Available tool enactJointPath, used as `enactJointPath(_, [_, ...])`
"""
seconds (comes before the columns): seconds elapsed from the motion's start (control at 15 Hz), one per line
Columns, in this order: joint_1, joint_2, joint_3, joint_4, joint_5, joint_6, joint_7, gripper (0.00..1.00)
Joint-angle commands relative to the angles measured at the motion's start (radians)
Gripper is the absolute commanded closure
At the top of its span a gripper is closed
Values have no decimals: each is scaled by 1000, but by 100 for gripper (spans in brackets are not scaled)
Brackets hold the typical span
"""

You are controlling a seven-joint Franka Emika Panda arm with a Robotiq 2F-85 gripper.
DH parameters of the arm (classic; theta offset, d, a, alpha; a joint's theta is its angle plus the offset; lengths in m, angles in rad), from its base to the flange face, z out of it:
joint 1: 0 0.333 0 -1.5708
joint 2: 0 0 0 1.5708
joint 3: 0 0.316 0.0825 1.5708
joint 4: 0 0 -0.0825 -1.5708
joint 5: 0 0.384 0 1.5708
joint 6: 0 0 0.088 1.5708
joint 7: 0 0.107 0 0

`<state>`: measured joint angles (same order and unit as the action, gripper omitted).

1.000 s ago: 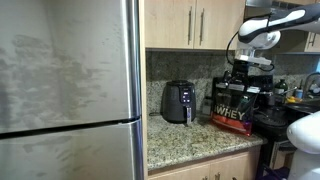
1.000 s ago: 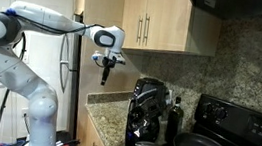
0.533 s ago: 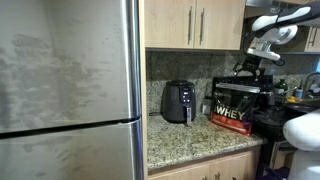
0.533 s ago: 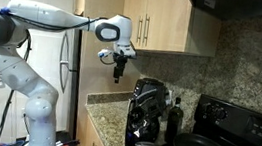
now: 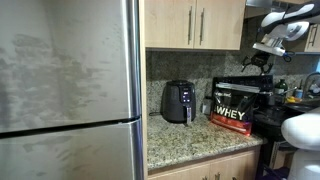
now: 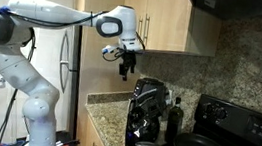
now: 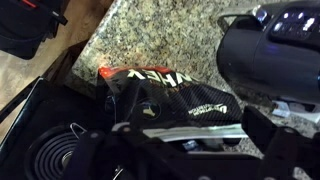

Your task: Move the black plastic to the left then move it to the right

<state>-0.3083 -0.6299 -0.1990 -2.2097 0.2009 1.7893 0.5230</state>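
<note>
The black plastic (image 5: 238, 105) stands upright on the stone surface (image 5: 190, 138), with its white "WHEY" lettering turned to the camera in an exterior view. It is between the air fryer (image 5: 179, 101) and the stove (image 7: 55, 160), near the end of the surface. The biggest thing you have in front of you is the steel fridge (image 5: 70, 90), which fills one side of that exterior view. Wooden cabinets (image 5: 195, 22) hang above the surface. The air fryer is shorter than the bag and stands just beside it, and I cannot tell if they touch.

Your hand (image 6: 124, 71) hangs in the air above the bag and is apart from it. In the wrist view you look down on the bag (image 7: 170, 95). The fingers (image 7: 285, 140) are spread wide apart and hold nothing.
</note>
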Motion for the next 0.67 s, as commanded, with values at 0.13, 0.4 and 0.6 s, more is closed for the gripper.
enactJointPath(0.13, [-107, 206, -33, 46, -10, 239, 117, 0])
enactJointPath(0.4, [-91, 202, -47, 26, -2, 244, 96, 0])
enactJointPath(0.6, [-121, 267, 5, 87, -86, 191, 312, 0])
